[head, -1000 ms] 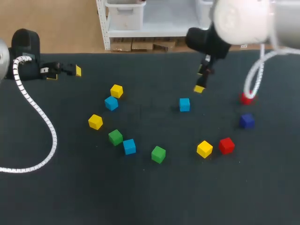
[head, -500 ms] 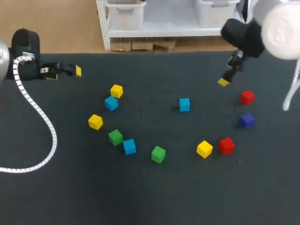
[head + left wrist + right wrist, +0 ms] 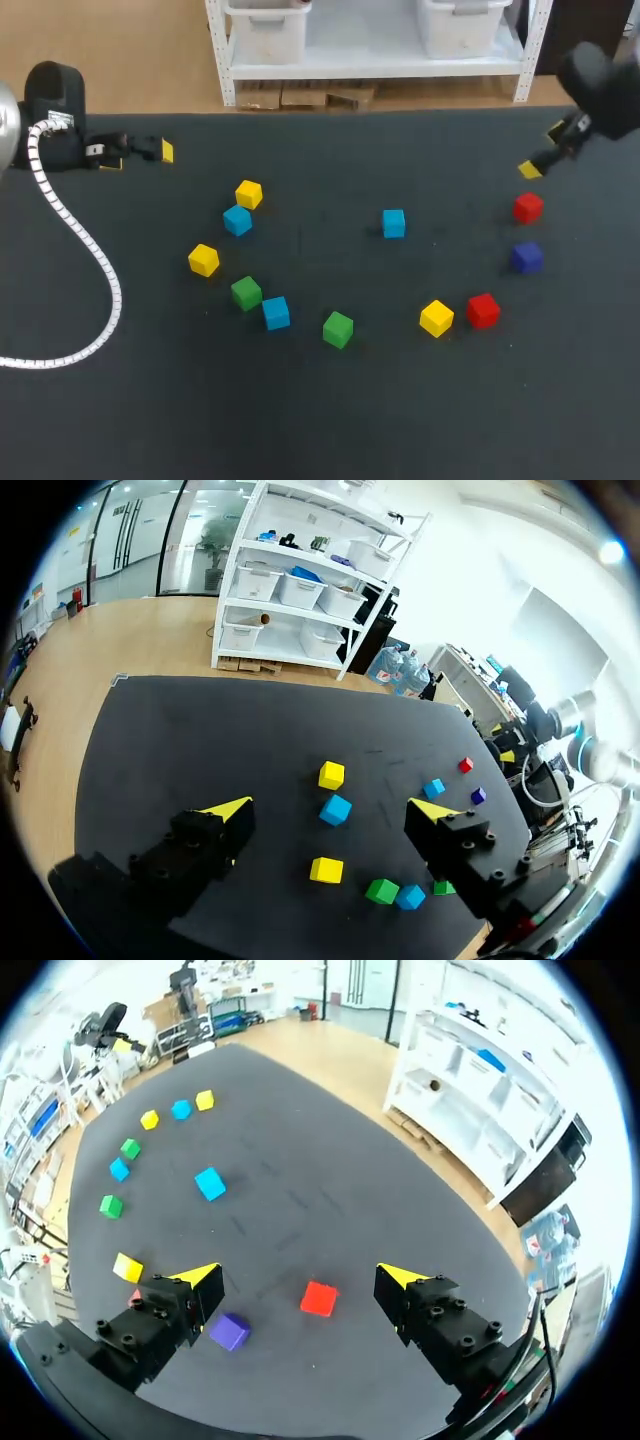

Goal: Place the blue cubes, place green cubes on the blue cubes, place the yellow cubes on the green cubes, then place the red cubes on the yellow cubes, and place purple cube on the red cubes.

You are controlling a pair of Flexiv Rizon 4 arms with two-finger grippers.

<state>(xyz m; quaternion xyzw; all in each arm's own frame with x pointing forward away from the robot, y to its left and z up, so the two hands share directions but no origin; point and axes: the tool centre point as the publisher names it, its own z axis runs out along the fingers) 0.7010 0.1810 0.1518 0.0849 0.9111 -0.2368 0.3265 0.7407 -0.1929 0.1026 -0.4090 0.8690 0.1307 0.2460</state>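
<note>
Cubes of five colours lie singly on the bench (image 3: 320, 420), none stacked and none gripped. The right hand (image 3: 543, 150) is released, with its fingers spread wide and empty, and hangs above the far right corner of the bench. Its wrist view shows the far red cube (image 3: 528, 207) ahead of and between the open fingers, untouched, with the purple cube (image 3: 527, 257) beside it toward the near edge. The left hand (image 3: 140, 157) is likewise released and empty at the far left corner, well apart from every cube. Outward from the right hand, the near red cube (image 3: 483, 310) and right yellow cube (image 3: 436, 318) sit just beside each other. The middle blue cube (image 3: 394, 223) stands alone. The near green cube (image 3: 338, 329), near blue cube (image 3: 276, 312) and left green cube (image 3: 246, 293) follow toward the left. Beyond them lie the left yellow cube (image 3: 203, 260), far blue cube (image 3: 237, 220) and far yellow cube (image 3: 249, 194). Most cubes have gaps around them, which probably leaves room for a finger on two sides. With the hands at the corners, the middle is unobstructed. Stacking appears not yet begun, so a blue cube is judged the first pick.
</note>
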